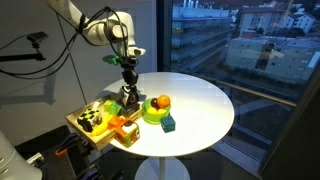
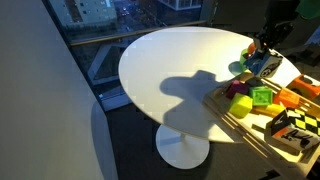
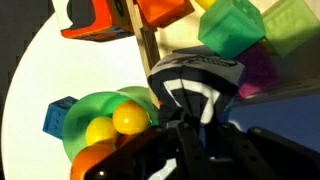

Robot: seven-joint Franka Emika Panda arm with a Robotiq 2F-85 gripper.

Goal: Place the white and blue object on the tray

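The white and blue object (image 3: 196, 82) is dark blue with white stripes and sits between my gripper's (image 3: 190, 125) fingers in the wrist view. The gripper is shut on it. In both exterior views the gripper (image 1: 128, 90) (image 2: 264, 52) hangs over the edge of the wooden tray (image 1: 82, 127) (image 2: 238, 120) nearest the table's middle, with the object (image 1: 130, 100) low over that edge. I cannot tell whether it touches the tray. The tray's wooden rim (image 3: 143, 45) runs just beyond the object.
A green bowl (image 1: 157, 110) (image 3: 90, 115) with yellow and orange fruit stands on the round white table (image 1: 200, 100) beside the tray, with a blue cube (image 1: 169, 124) (image 3: 60, 117) next to it. The tray holds a green cube (image 3: 232, 30) (image 2: 261, 96), orange blocks (image 1: 125, 128) and other toys.
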